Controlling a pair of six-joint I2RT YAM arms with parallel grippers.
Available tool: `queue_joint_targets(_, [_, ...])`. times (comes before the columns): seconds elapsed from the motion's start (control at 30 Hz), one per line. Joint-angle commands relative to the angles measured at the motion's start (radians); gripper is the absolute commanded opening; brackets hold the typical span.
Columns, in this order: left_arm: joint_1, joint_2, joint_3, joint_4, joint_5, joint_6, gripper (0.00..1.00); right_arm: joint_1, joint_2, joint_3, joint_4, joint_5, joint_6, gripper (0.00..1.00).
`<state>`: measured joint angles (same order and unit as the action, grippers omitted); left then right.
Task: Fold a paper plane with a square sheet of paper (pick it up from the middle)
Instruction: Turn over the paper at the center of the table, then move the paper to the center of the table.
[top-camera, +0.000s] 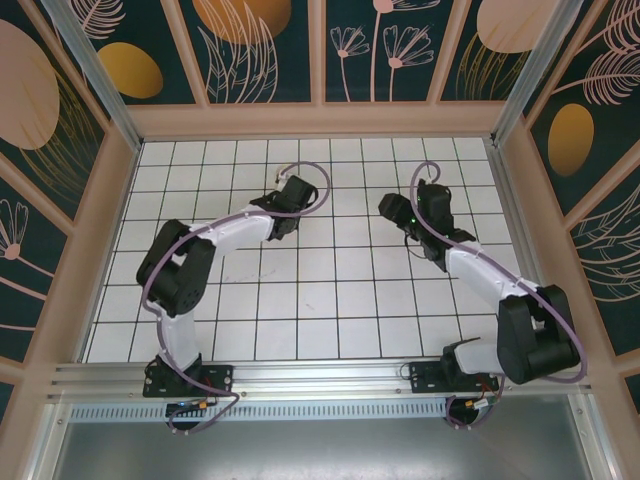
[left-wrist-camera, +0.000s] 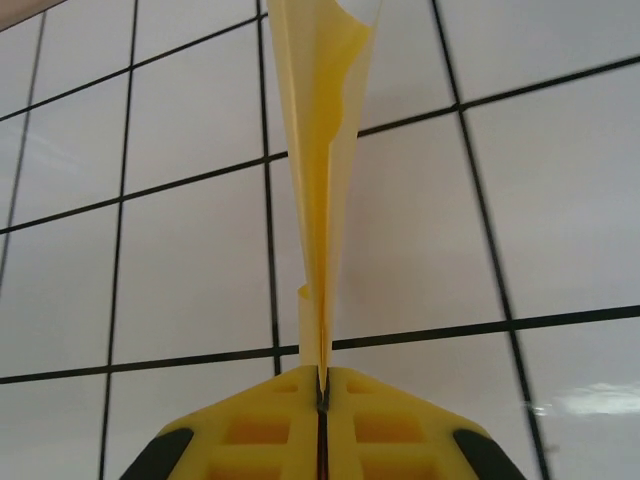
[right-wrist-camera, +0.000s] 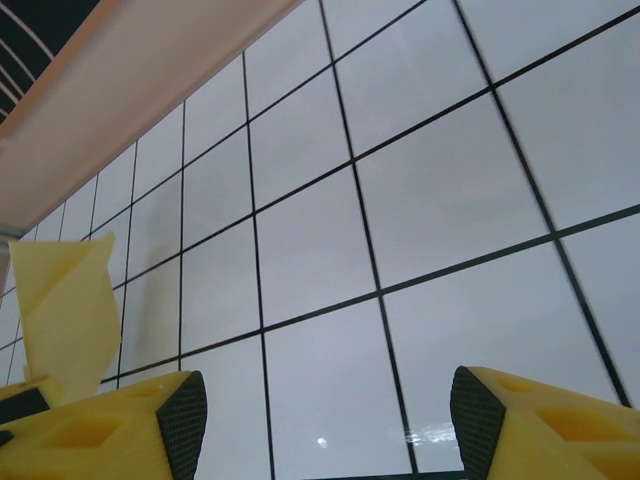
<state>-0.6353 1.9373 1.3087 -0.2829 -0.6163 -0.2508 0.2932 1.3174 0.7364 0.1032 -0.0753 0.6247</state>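
left gripper (left-wrist-camera: 322, 388): pressed together, pinching paper plane (left-wrist-camera: 318, 160)
right gripper (right-wrist-camera: 325, 412): spread wide
paper plane: narrow, projects past fingertips over tiled table (left-wrist-camera: 150, 280)

You have open table (top-camera: 300, 310) across the near rows and up the middle; the wall (top-camera: 95, 250) closes left, right and far, and the paper plane (left-wrist-camera: 320, 200) sticks out from the left hand (left-wrist-camera: 322, 382).
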Motion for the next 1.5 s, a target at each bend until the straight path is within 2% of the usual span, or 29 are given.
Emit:
queue_joint_targets(0.0, [-0.030, 0.065, 0.072, -0.070, -0.153, 0.050, 0.09, -0.021, -0.049, -0.026, -0.011, 0.056, 0.034, 0.67])
queue_joint_targets(0.17, [-0.060, 0.162, 0.127, -0.091, -0.160, 0.045, 0.10, -0.035, -0.052, -0.032, -0.017, 0.052, 0.045, 0.67])
queue_joint_targets(0.4, [-0.077, 0.213, 0.169, -0.110, -0.030, -0.018, 0.20, -0.047, -0.035, -0.019, -0.039, 0.061, 0.063, 0.67])
queue_joint_targets(0.57, [-0.078, 0.175, 0.185, -0.117, 0.072, -0.052, 0.38, -0.048, -0.019, -0.001, -0.056, 0.060, 0.059, 0.67])
queue_joint_targets(0.77, [-0.069, 0.011, 0.137, -0.022, 0.209, -0.082, 0.71, -0.033, 0.063, 0.062, -0.072, 0.010, 0.031, 0.66])
queue_joint_targets(0.83, [-0.056, -0.048, 0.100, 0.022, 0.245, -0.096, 0.78, -0.006, 0.098, 0.095, -0.075, 0.011, 0.023, 0.66])
queue_joint_targets(0.9, [-0.032, -0.111, 0.045, 0.072, 0.286, -0.124, 0.81, 0.031, 0.138, 0.130, -0.075, 0.019, 0.021, 0.65])
queue_joint_targets(1.07, [0.100, -0.274, -0.136, 0.206, 0.431, -0.241, 0.84, 0.172, 0.295, 0.273, -0.064, 0.008, 0.030, 0.63])
queue_joint_targets(1.13, [0.147, -0.320, -0.206, 0.250, 0.447, -0.278, 0.86, 0.232, 0.375, 0.355, -0.062, -0.016, 0.039, 0.60])
queue_joint_targets(1.27, [0.236, -0.381, -0.327, 0.298, 0.480, -0.338, 0.92, 0.347, 0.543, 0.547, -0.085, -0.036, 0.043, 0.54])
queue_joint_targets(1.47, [0.355, -0.415, -0.481, 0.389, 0.602, -0.428, 0.95, 0.435, 0.761, 0.809, -0.146, -0.084, 0.055, 0.44])
